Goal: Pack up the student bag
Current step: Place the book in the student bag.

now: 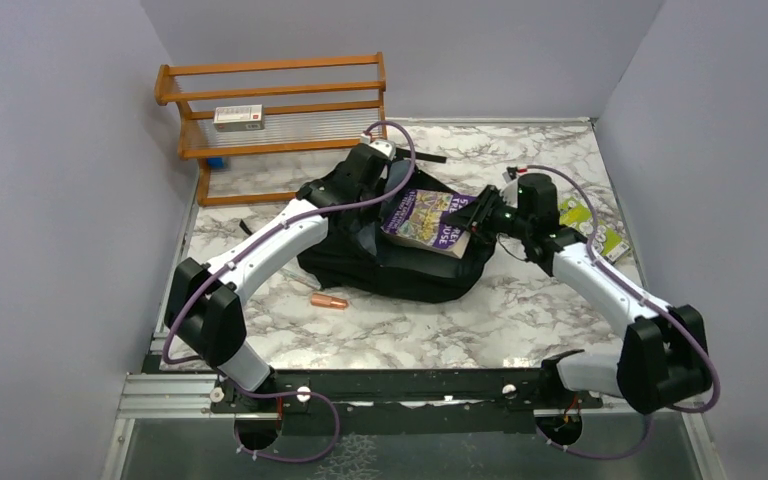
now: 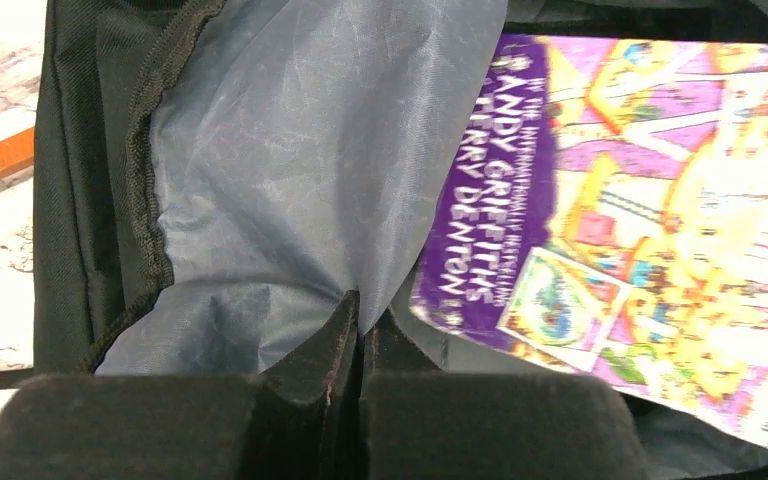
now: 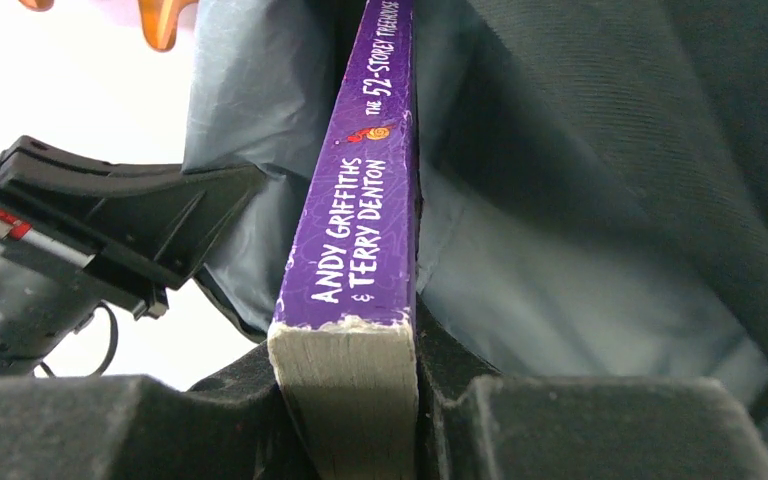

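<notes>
We are pinching the backpack's (image 1: 400,268) grey lining (image 2: 310,150) with our left gripper (image 2: 360,345), its fingers pressed together on the fabric. Our right gripper (image 3: 348,400) is clamping a purple book (image 3: 360,230) by its top edge, and the book is stretching ahead of it into the opening. The backpack is lying on the marble surface (image 1: 440,330) beneath both grippers.

Book (image 3: 355,240) spine, white on purple: "ANDY GRIFFITHS & TERRY DENTON", further up "THE 52-STOREY TREEHOUSE" (end cut off at the frame edge). The front cover in the left wrist view repeats "ANDY GRIFFITHS & TERRY DENTON" (smaller line beside it blurred). Box (image 1: 238,117) label too small to read.
</notes>
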Action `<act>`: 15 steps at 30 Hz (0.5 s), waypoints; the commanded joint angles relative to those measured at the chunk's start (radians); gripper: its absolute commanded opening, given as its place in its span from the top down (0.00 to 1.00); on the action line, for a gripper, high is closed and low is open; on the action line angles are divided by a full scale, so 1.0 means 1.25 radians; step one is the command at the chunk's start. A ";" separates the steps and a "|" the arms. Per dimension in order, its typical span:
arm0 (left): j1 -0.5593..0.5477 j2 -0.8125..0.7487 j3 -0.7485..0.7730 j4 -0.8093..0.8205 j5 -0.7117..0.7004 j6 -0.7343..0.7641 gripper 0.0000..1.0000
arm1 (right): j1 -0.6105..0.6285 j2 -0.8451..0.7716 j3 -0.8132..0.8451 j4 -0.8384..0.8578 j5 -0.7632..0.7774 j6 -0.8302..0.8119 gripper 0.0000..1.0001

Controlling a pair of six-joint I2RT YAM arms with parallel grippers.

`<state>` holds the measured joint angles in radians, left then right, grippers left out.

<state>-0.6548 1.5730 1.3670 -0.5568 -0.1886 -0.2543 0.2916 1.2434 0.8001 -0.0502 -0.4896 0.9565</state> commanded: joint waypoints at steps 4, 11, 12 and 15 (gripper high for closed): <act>-0.003 0.009 0.070 0.066 0.054 -0.026 1.00 | 0.086 0.139 0.057 0.260 -0.017 0.105 1.00; -0.008 0.012 0.088 0.066 0.075 -0.031 1.00 | 0.130 0.292 0.072 0.457 0.026 0.147 0.99; -0.010 0.014 0.091 0.066 0.076 -0.031 1.00 | 0.137 0.317 0.090 0.457 0.033 0.137 1.00; -0.011 0.017 0.096 0.066 0.080 -0.032 1.00 | 0.154 0.384 0.133 0.470 0.052 0.125 1.00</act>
<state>-0.6586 1.5963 1.4265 -0.5598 -0.1371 -0.2707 0.4599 1.6566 0.8761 0.3553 -0.4675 1.1030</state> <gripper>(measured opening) 0.008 0.286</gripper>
